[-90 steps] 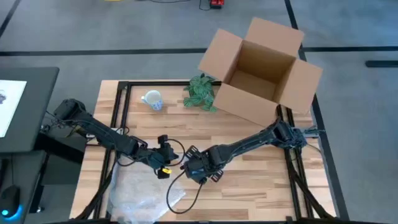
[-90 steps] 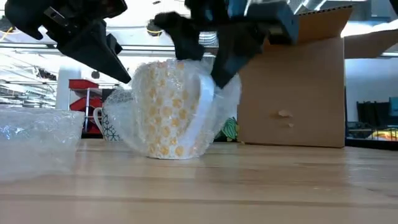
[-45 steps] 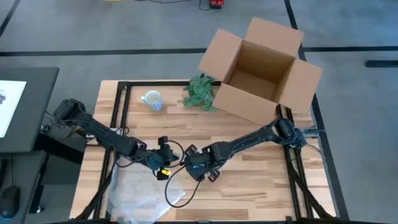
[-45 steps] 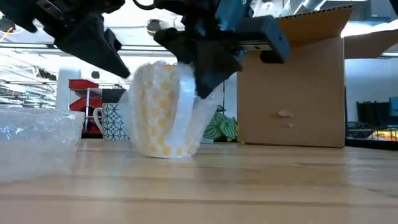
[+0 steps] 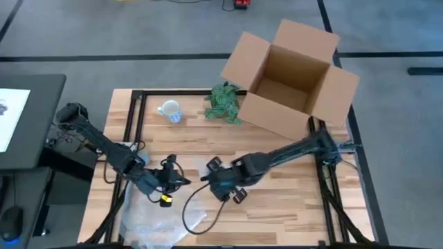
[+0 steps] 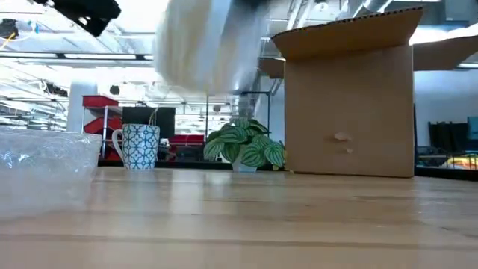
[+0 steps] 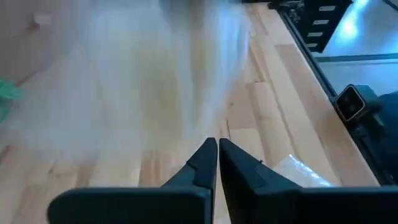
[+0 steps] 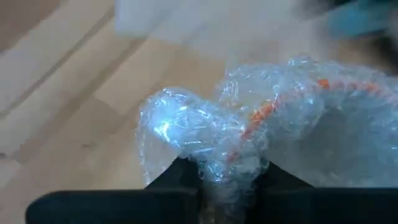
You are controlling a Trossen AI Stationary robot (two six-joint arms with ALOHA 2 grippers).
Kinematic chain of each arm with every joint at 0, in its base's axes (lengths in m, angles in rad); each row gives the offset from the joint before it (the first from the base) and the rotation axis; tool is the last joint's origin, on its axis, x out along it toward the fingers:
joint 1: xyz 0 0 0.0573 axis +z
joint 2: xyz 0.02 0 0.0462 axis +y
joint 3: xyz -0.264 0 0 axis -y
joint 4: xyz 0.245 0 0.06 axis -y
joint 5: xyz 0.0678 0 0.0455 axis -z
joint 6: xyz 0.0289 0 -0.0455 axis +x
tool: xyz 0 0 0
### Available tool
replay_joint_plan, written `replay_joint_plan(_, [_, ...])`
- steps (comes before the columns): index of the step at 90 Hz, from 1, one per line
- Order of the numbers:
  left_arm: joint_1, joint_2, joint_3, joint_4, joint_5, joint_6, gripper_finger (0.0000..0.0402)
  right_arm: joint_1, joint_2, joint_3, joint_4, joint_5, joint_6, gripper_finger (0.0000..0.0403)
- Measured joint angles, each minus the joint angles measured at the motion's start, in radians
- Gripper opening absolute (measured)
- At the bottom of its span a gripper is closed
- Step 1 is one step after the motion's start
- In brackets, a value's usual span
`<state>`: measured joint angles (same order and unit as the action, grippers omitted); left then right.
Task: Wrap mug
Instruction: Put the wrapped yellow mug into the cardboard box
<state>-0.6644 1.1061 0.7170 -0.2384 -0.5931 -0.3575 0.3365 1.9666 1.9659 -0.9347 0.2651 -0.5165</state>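
wrapped mug [image 6: 200,45]: lifted clear off the bench [image 6: 246,224], wrap bunched between right gripper [image 8: 227,177] jaws, clamped tight
left gripper [image 7: 216,163]: jaws closed, holding nothing, beside the mug
arms: both low, reaching mid-bench

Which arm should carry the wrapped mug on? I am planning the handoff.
Right. Its hand already pinches the bubble wrap around the mug, lifted off the table. The left hand is shut on nothing.

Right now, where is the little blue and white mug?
In the high view the blue and white mug stands at the table's far left, just left of the leafy plant and the cardboard box, away from both arms.
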Motion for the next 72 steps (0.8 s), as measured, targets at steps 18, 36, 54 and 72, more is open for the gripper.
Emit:
replay_joint_plan(18, [-0.007, 0.041, 0.000, -0.004, -0.045, -0.007, 0.0000, -0.020, -0.185, 0.026, 0.029, 0.293, -0.026, 0.0036])
replay_joint_plan(36, [0.006, 0.110, 0.000, 0.012, -0.049, -0.011, 0.0000, -0.203, -0.371, 0.034, -0.047, 0.452, 0.097, 0.0036])
replay_joint_plan(54, [0.014, 0.157, 0.000, 0.057, -0.050, -0.010, 0.0000, -0.563, -0.407, 0.028, -0.207, 0.412, 0.261, 0.0036])
replay_joint_plan(72, [0.015, 0.158, 0.000, 0.076, -0.049, -0.006, 0.0000, -0.935, -0.388, -0.061, -0.278, 0.184, 0.289, 0.0036])
